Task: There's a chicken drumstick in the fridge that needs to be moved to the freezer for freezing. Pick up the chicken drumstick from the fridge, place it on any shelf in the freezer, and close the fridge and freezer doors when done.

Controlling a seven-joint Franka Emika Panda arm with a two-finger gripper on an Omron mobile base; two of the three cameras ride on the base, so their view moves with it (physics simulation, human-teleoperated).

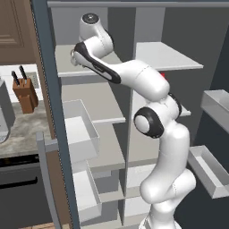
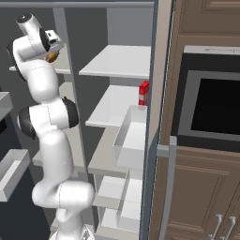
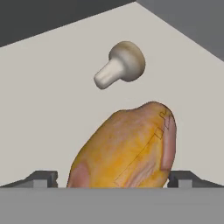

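Note:
The golden-brown chicken drumstick (image 3: 127, 148) lies on a pale grey top shelf (image 3: 48, 96) in the left half of the tall two-door unit. My gripper (image 3: 113, 177) is open, with one fingertip on each side of the drumstick. Beyond it on the same shelf lies a pale mushroom-like knob (image 3: 122, 63). In the right base view the gripper (image 2: 52, 54) is at that top left shelf, and a brown bit of the drumstick (image 2: 51, 57) shows there. Both doors stand wide open: the left door (image 1: 49, 112) and the right door (image 2: 157, 117). Their fronts are hidden, so I cannot tell fridge from freezer.
A slim red carton (image 2: 144, 93) stands on a middle shelf of the right half. White door bins (image 1: 80, 129) (image 2: 133, 138) jut out beside the arm. A knife block (image 1: 24, 91) sits on the counter to the left, and a wall oven (image 2: 215, 103) is to the right.

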